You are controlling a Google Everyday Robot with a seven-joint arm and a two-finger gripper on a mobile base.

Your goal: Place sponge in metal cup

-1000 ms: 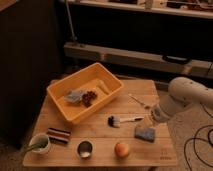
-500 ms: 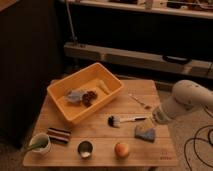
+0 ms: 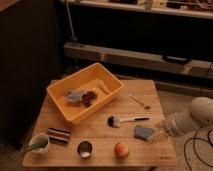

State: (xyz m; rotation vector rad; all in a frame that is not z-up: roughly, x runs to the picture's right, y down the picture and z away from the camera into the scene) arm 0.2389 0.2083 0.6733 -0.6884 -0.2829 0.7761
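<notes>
Sponge vs claw: the sponge [image 3: 144, 132] lies just left of my claw [image 3: 159, 135], lower right of the frame; whether they touch I cannot tell.
Claw: jaws apart, clamped on nothing, low over the table [image 3: 150, 90].
Sponge look: small blue-grey block, soft, rectangular, flat on pale wood.
Cup [image 3: 84, 149]: round, shiny steel, dark inside, lower centre-left, well apart from the sponge.
Between them: a round orange [image 3: 121, 149].

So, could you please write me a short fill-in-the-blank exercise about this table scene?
The blue-grey rectangular sponge lies flat on the wooden ____.
The small round shiny steel cup stands beside the round orange ____.
The robot's claw is at the right edge of the ____.
Missing words: table; fruit; sponge.
</notes>
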